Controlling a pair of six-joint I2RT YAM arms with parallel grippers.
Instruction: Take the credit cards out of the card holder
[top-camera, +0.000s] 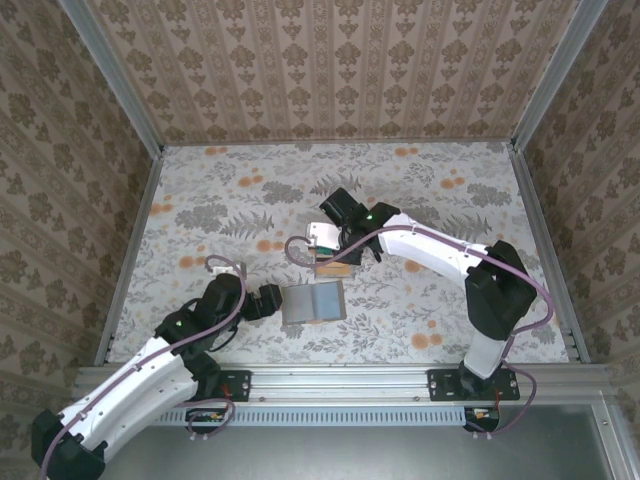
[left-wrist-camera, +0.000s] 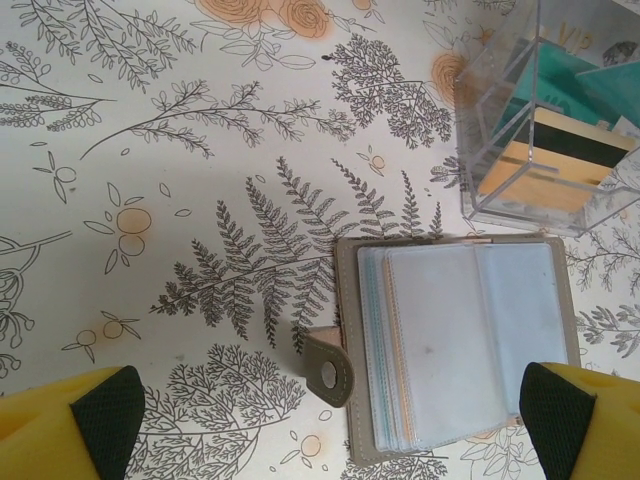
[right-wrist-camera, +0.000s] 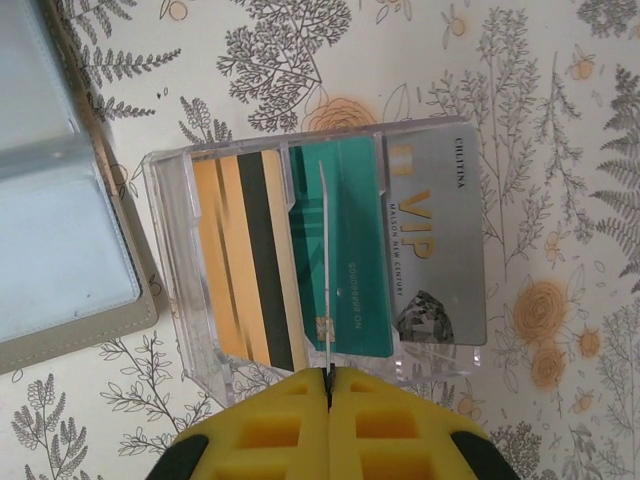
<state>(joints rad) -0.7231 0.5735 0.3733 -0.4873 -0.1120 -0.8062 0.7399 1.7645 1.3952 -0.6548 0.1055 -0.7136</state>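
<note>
Though edge-on wrist-side, credit card (right-wrist-camera: 324, 260) in right end effector (right-wrist-camera: 328, 388); left end effector (left-wrist-camera: 332, 408) wide.

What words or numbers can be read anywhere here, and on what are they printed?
"VIP": gold letters on the grey card in the clear box.
"CHLITINA": small print at that card's corner, barely legible.
"MAISON NEW CENTURY": small line beside VIP, reading uncertain.
On the teal card: a line of print, too blurred to read.
On the thin card pinched edge-on in the right gripper: nothing readable.
On the card holder: no text.
</note>
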